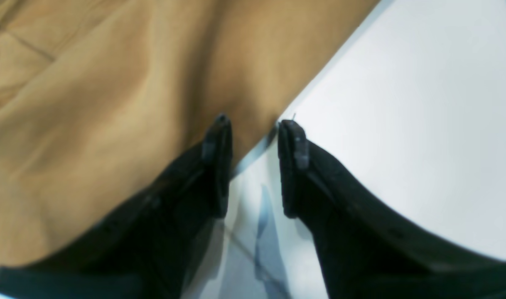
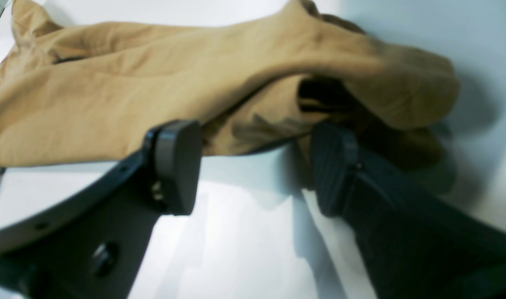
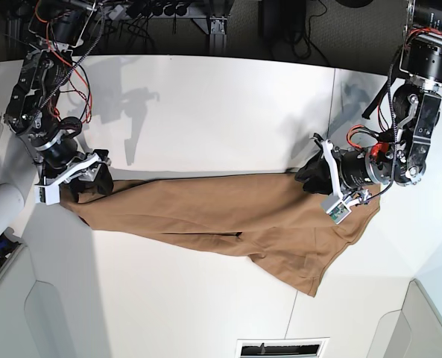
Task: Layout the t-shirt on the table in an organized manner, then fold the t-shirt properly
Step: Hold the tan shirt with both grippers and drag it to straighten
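Two claws work one t-shirt [image 3: 228, 212]. The left claw [image 1: 253, 124] stands part open astride the shirt's edge, pinching nothing. The right claw [image 2: 253, 166] is spread wide at a bunched end. The shirt lies stretched across the white desk [image 3: 206, 104].

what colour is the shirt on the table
Plain tan-brown cloth t-shirt, no pattern; clearest in the base view.

Black arms, exposed red and black wiring, white brackets at wrists; left tool [image 1: 253, 124] and right tool [image 2: 253, 166] matte black, ribbed pads.
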`<action>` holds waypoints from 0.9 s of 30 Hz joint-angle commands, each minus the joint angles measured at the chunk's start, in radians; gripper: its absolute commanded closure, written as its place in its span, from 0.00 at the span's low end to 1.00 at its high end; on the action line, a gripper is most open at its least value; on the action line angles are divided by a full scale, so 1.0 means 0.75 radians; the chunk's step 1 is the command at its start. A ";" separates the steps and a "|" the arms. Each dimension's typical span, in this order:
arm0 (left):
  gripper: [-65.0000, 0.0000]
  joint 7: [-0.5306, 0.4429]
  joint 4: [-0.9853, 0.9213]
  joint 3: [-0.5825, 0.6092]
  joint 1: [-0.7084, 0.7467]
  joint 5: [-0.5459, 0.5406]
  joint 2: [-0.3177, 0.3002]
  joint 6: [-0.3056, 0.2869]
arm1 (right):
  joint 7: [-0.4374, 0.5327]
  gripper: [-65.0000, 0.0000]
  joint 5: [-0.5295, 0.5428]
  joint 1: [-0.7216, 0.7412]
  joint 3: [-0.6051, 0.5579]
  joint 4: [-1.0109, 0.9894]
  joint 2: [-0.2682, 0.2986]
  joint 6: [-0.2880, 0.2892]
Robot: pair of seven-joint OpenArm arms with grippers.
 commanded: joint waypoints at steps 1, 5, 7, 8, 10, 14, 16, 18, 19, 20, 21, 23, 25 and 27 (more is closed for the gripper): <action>0.70 -0.024 0.018 -0.013 -0.025 -0.030 -0.030 -0.007 | 0.031 0.37 0.020 0.028 0.003 0.017 0.014 -0.001; 0.70 -0.024 0.018 -0.014 -0.025 -0.059 -0.078 -0.007 | 0.031 0.37 -0.031 0.028 0.004 0.017 0.016 -0.020; 0.70 -0.023 0.018 -0.014 -0.025 -0.058 -0.096 -0.007 | 0.031 0.37 -0.038 0.028 0.004 0.016 0.032 -0.025; 0.70 -0.023 0.018 -0.017 -0.025 -0.058 -0.102 -0.007 | 0.031 0.37 -0.038 0.028 0.004 0.016 0.043 -0.025; 0.70 -0.023 0.018 -0.022 -0.025 -0.059 -0.110 -0.007 | 0.032 0.37 -0.038 0.028 0.004 0.016 0.069 -0.027; 0.70 -0.023 0.018 -0.022 -0.025 -0.074 -0.116 -0.007 | 0.036 0.37 -0.037 0.031 0.003 0.011 0.095 -0.035; 0.70 -0.024 0.018 -0.022 -0.025 -0.080 -0.115 -0.007 | 0.041 0.37 -0.021 0.033 0.002 -0.006 0.095 -0.034; 0.70 -0.024 0.018 -0.022 -0.025 -0.080 -0.115 -0.007 | 0.065 0.37 -0.001 0.032 0.002 -0.037 0.095 -0.034; 0.70 -0.024 0.018 -0.022 -0.025 -0.080 -0.116 -0.007 | 0.082 0.37 -0.001 0.034 0.002 -0.057 0.095 -0.034; 0.70 -0.024 0.018 -0.022 -0.025 -0.079 -0.115 -0.007 | 0.097 0.37 -0.002 0.039 0.002 -0.081 0.095 -0.033; 0.70 -0.024 0.018 -0.022 -0.025 -0.079 -0.116 -0.007 | 0.104 0.37 -0.002 0.047 0.002 -0.104 0.095 -0.032; 0.70 -0.024 0.018 -0.022 -0.025 -0.078 -0.116 -0.007 | 0.107 0.37 -0.001 0.067 0.002 -0.147 0.095 -0.028; 0.70 -0.023 0.018 -0.022 -0.025 -0.078 -0.116 -0.007 | 0.107 0.38 0.004 0.086 0.002 -0.175 0.095 -0.028; 0.70 -0.023 0.018 -0.022 -0.025 -0.077 -0.116 -0.007 | 0.105 0.38 0.010 0.104 0.002 -0.179 0.094 -0.013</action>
